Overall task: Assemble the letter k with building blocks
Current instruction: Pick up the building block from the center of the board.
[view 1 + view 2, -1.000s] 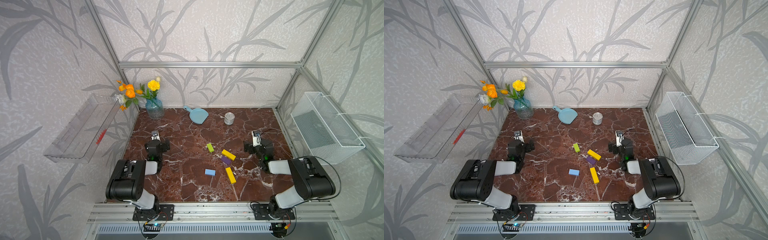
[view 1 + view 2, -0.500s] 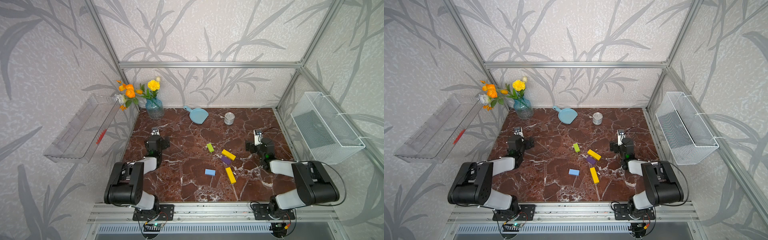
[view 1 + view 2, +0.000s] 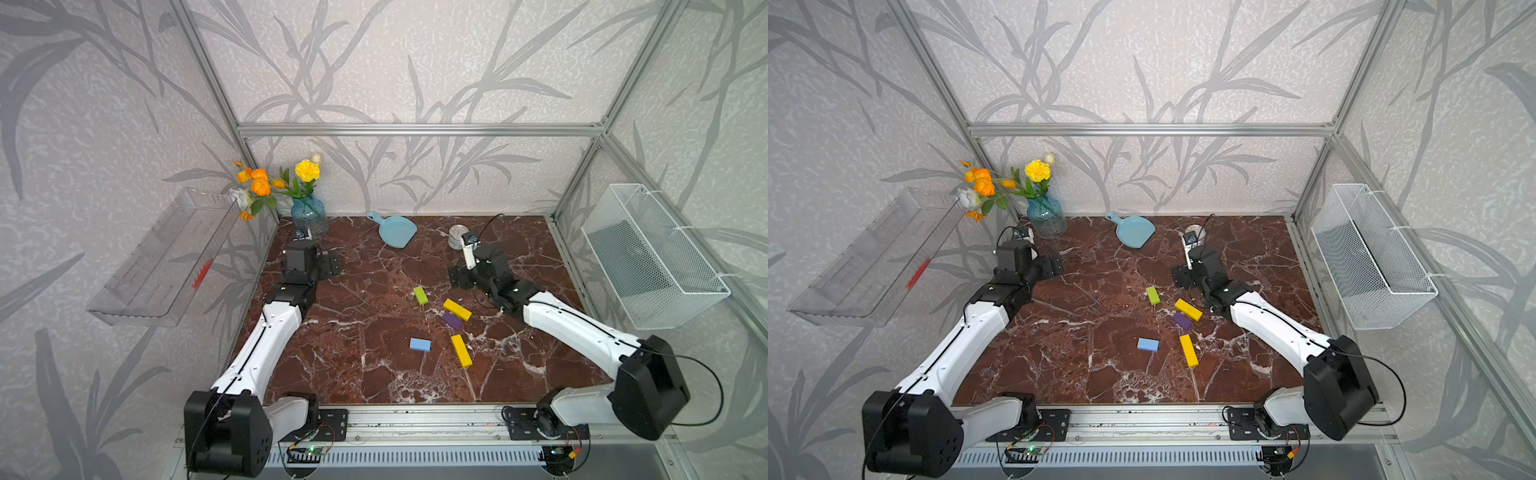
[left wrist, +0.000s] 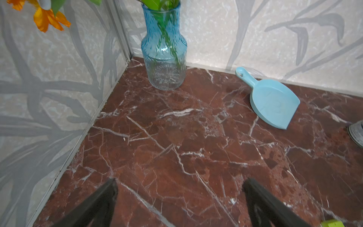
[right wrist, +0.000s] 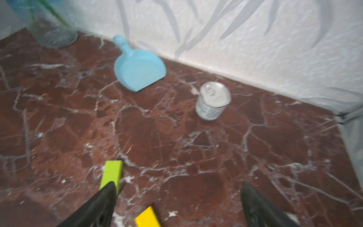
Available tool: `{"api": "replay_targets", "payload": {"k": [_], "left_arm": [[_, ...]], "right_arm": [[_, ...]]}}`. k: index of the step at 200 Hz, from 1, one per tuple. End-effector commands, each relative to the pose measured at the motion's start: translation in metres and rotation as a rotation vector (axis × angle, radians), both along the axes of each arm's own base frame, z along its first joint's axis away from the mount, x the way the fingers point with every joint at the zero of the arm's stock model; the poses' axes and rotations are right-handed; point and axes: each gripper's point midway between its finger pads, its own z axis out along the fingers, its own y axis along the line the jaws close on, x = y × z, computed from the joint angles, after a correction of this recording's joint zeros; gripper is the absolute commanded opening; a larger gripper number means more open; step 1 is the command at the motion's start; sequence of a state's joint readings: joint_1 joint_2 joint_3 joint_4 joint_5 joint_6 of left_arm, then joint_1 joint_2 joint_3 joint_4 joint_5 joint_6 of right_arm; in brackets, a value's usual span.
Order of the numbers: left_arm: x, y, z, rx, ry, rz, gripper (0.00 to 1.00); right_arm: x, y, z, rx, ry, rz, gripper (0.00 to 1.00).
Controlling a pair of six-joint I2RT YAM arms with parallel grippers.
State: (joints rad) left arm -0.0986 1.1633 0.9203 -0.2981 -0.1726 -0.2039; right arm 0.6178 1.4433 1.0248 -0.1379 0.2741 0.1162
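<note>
Plainly, the letter k is not begun: the five building blocks lie loose on the bench (image 3: 332, 374). Take the purple block (image 3: 452, 320) as the mark. One yellow bar (image 3: 457, 309) lies slanted against its far edge, touching or just short of it; I cannot tell which. The second yellow bar (image 3: 461, 350) lies near it on the front-rail side. The light blue block (image 3: 420, 344) sits toward the left arm's side, and the lime green block (image 3: 420, 295) lies beyond it toward the back wall.

The right hand (image 5: 177, 184) stands beyond the purple block, between it and the tin can (image 5: 213, 101). Its jaws are spread wide with nothing between them. In the wrist view one finger (image 5: 106, 196) crosses the end of the lime green block, with a yellow corner just below.

The likeliest mishap is a finger nudging green or yellow askew as the hand drops. Purple and its yellow neighbour sit so close that gripping one may drag the other. These pieces are flat and low, so the tips could scrape the marble or pinch only an edge and let it slip.

The left hand (image 4: 179, 180) is also open and empty, well apart from the purple block, over by the vase (image 4: 164, 49).
</note>
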Motion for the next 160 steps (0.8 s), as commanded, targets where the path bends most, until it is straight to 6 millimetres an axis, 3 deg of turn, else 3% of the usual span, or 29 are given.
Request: {"api": "replay_targets", "payload": {"k": [1,25,30,48,69,94,160], "left_arm": [[-0.038,0.000,-0.007,0.046,0.165,0.008,1.00],[-0.049,-0.005,-0.012,0.072,0.198,-0.003,1.00],[-0.050,-0.006,-0.015,0.064,0.202,-0.006,1.00],[-0.051,-0.010,-0.024,0.046,0.203,-0.012,1.00],[-0.054,-0.009,-0.013,0.058,0.188,-0.005,1.00],[-0.056,-0.011,-0.008,0.046,0.112,-0.028,1.00],[-0.056,-0.025,-0.012,0.007,0.130,-0.082,1.00]], "right_arm": [[-0.016,0.014,-0.031,-0.067,0.201,-0.042,0.90],[-0.018,0.048,-0.046,-0.068,0.317,-0.019,0.82],[-0.018,0.054,-0.060,-0.096,0.353,-0.014,0.81],[-0.019,0.069,-0.074,-0.133,0.416,-0.018,0.80],[-0.023,0.083,-0.090,-0.145,0.492,-0.017,0.78],[-0.024,0.094,-0.103,-0.122,0.553,-0.010,0.75],[-0.020,0.107,-0.144,-0.189,0.683,-0.007,0.70]]}}
